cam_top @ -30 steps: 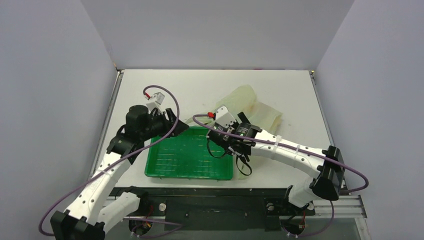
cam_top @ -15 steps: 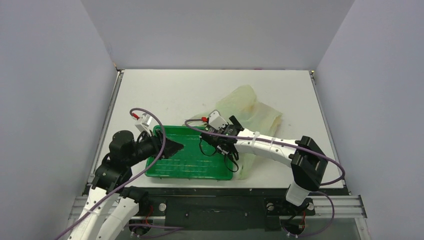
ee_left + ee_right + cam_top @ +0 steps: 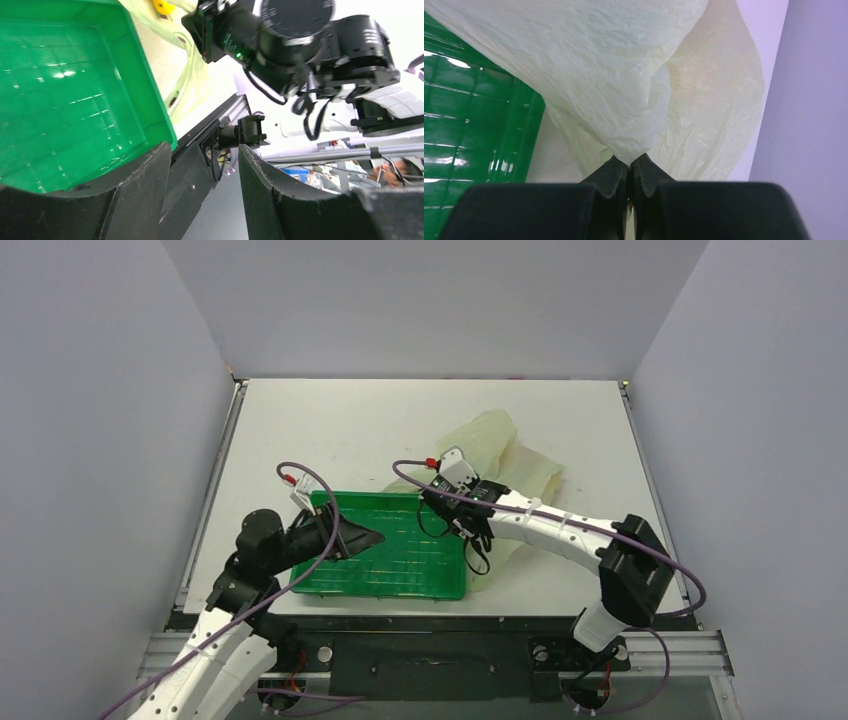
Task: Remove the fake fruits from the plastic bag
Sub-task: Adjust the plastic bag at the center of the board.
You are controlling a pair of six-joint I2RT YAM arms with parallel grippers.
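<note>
Translucent, pale yellowish-green film made up the plastic bag (image 3: 500,455), which lay crumpled on the white table (image 3: 350,430) just right of the green tray (image 3: 400,585), one loose edge draped over the tray's right rim. The right hand (image 3: 630,165) was clamped on a fold of that film about midway along the bag's left side, fingers pressed together with the plastic pinched between them. From this pinch the rest of the bag ran both nearer and away toward the far right, so its long axis led roughly from the tray's near-right corner out to the back of the table.

The right hand was therefore the nearer one by far. The left hand (image 3: 205,147) hung over the tray's left part, well apart from the bag, its fingers apart and holding nothing.

Only one of the fake fruits showed: a small yellow one (image 3: 163,6), seen from the left wrist beyond the tray's right rim, apparently under the film. The bag bulged softly at its far end, which suggested the other fruits sat there, away from the pinched edge.
</note>
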